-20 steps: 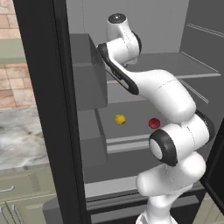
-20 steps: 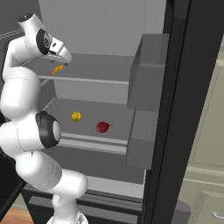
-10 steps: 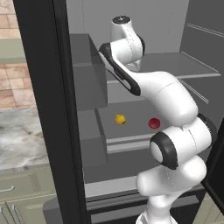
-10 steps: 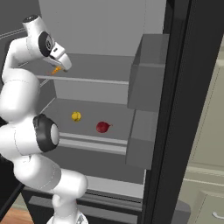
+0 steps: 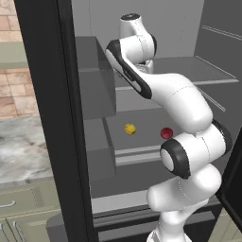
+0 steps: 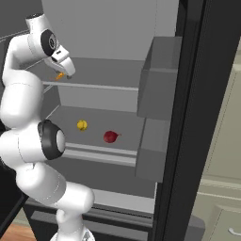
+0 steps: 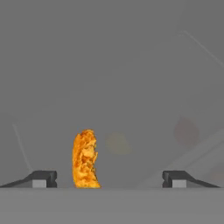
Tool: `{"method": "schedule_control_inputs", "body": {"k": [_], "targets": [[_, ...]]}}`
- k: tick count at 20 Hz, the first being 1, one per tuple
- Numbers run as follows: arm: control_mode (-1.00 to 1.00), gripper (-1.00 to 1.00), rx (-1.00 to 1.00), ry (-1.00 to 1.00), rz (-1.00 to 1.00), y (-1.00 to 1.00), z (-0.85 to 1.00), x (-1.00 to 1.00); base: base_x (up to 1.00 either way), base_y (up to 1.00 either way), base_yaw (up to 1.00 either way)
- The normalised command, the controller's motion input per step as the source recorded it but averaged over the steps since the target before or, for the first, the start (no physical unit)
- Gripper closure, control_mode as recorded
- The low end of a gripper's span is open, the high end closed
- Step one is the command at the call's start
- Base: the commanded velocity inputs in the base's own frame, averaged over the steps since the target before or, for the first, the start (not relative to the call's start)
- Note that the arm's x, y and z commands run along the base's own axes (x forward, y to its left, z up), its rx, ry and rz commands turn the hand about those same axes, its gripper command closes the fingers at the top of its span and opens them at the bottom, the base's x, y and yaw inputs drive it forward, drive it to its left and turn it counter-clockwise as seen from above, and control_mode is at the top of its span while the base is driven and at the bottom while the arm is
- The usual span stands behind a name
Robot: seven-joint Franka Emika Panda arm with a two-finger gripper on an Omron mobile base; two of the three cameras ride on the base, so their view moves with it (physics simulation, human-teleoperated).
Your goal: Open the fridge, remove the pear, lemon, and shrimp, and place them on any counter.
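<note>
The black fridge (image 6: 207, 117) stands open, showing its grey interior. The orange shrimp (image 6: 60, 76) lies on the upper shelf, and my gripper (image 6: 66, 71) hovers just over it. In the hand view the shrimp (image 7: 85, 159) stands between my wide-apart fingertips (image 7: 43, 178), nearer the left one, and the gripper (image 7: 109, 179) is open. On the lower shelf rest the yellow lemon (image 5: 130, 128) and, to its right, the dark-red pear (image 5: 166, 133). The right base view also shows the lemon (image 6: 82, 125) and the pear (image 6: 110, 137). The arm hides the hand in the left base view.
The marble counter (image 5: 19, 151) over pale green cabinets lies left of the fridge. The left door's black edge (image 5: 47, 118) with its grey door bins (image 5: 97, 90) stands close to my arm. The right door bins (image 6: 157, 94) jut in on the other side.
My hand has dropped a little toward the upper shelf, closer to the shrimp. The fruits have not moved.
</note>
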Motion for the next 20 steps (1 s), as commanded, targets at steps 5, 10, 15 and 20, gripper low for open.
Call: {"method": "schedule_control_inputs", "body": {"k": [5,10,15,20], "targets": [[-1.0,-1.0,0.0,0.06,-0.03,0.07,-0.53,0.02,0.0,0.0,0.0],[-1.0,-1.0,-0.05,0.0,0.0,0.0,-0.85,0.5,0.0,0.0,0.0],[-1.0,-1.0,-0.09,0.0,0.0,0.02,-1.0,0.47,0.0,0.0,0.0],[-1.0,-1.0,-0.04,0.0,0.0,0.0,-0.97,0.53,0.0,0.0,0.0]]}}
